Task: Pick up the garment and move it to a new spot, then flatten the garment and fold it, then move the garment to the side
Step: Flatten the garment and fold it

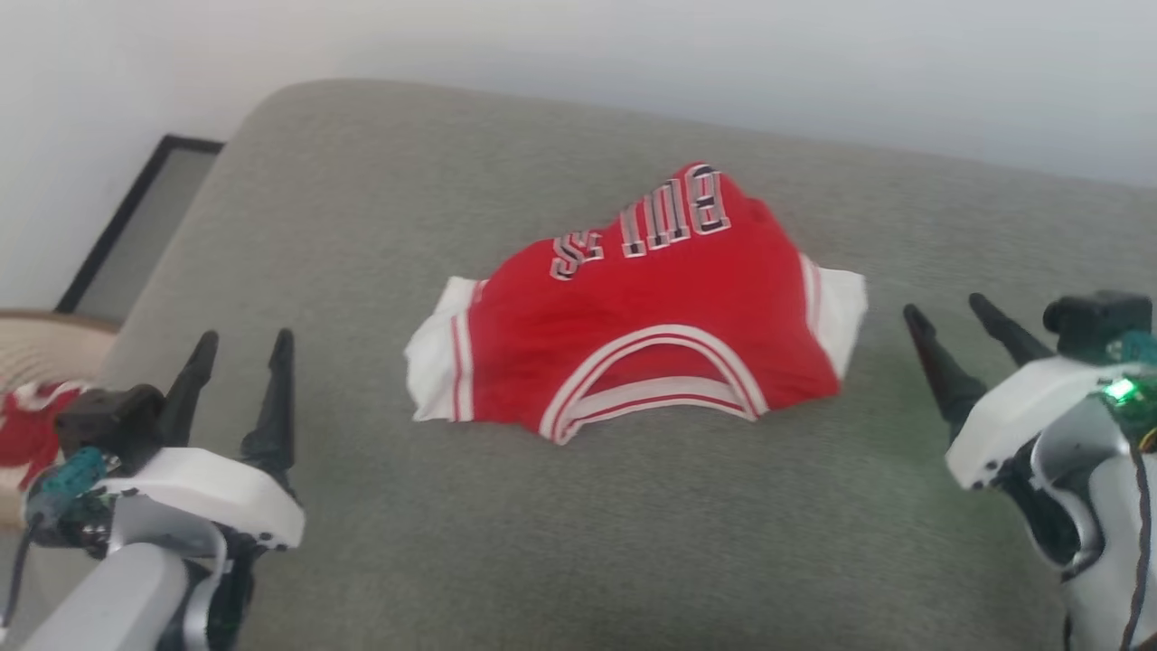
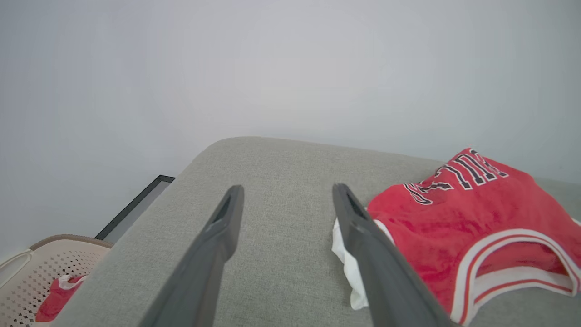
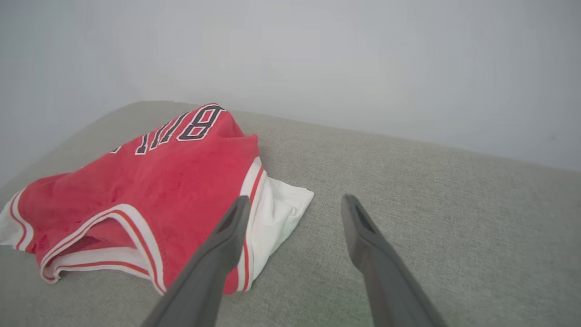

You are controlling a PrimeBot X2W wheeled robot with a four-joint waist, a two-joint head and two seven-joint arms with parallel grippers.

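Jersey (image 1: 633,353) lies rumpled mid-couch, both hands wide open and empty

The head view gets the pair at once: left hand (image 1: 247,336) well off to the jersey's left, right hand (image 1: 945,307) near its other side, neither touching it or the grey couch (image 1: 362,226). The left wrist view adds a pale perforated basket (image 2: 27,268) beside the couch with something red and white inside; in the head view it's cut off and blurry. The right wrist view shows a white sleeve (image 3: 277,209) creased and bunched. The lettering (image 1: 646,221) is creased in the middle, so it's hard to read, and one finger (image 2: 376,268) hides part of the other sleeve.
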